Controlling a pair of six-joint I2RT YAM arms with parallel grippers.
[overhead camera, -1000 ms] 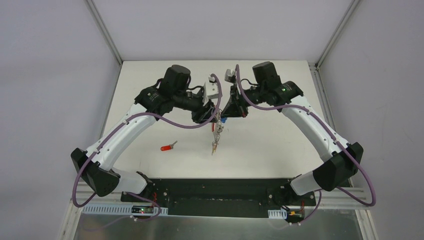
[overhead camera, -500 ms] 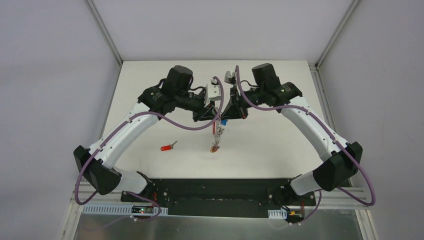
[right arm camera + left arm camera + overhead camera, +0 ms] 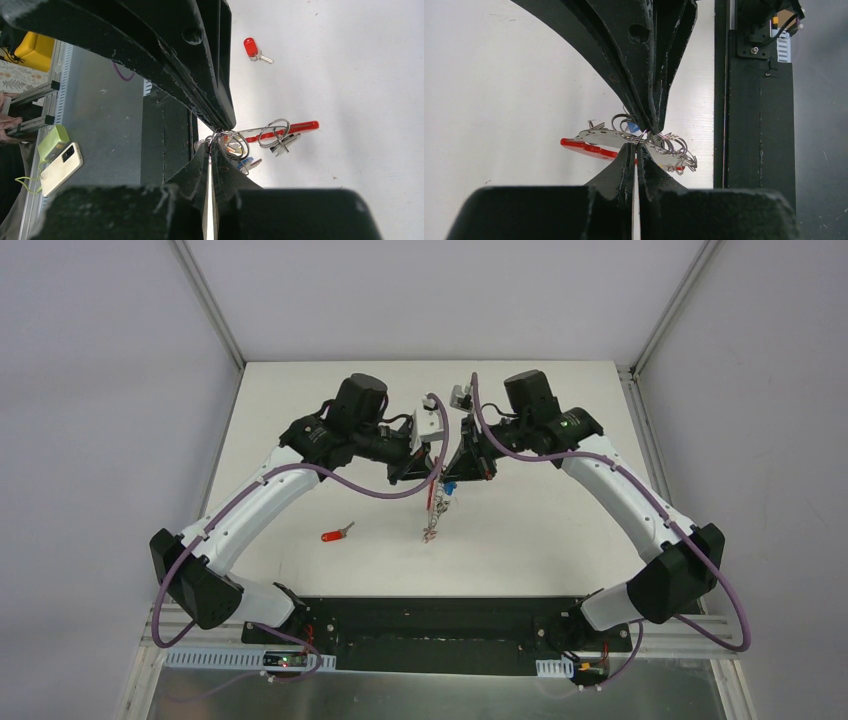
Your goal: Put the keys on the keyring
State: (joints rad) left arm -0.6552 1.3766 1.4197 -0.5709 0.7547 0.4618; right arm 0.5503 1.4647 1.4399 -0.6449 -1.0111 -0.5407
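The keyring [image 3: 434, 508] hangs above the middle of the white table, held up between both grippers. In the left wrist view its grey rings [image 3: 671, 145] and red curved band [image 3: 586, 148] dangle just past my left gripper [image 3: 637, 146], which is shut on one ring. My right gripper [image 3: 210, 145] is also shut on a ring, its tips meeting the left fingers [image 3: 215, 90] head-on. A blue tag [image 3: 451, 483] hangs from the bunch. One red-headed key [image 3: 335, 535] lies alone on the table left of the keyring, also seen as the red key [image 3: 251, 48].
A black base rail [image 3: 430, 625] runs along the near table edge. A phone [image 3: 61, 167] and a green object [image 3: 53, 141] lie on the grey bench beyond that edge. Metal frame posts [image 3: 210, 305] stand at the back corners.
My left gripper has closed onto a ring of the keyring. The left arm shifted slightly toward the right gripper, and the hanging bunch swung a little.
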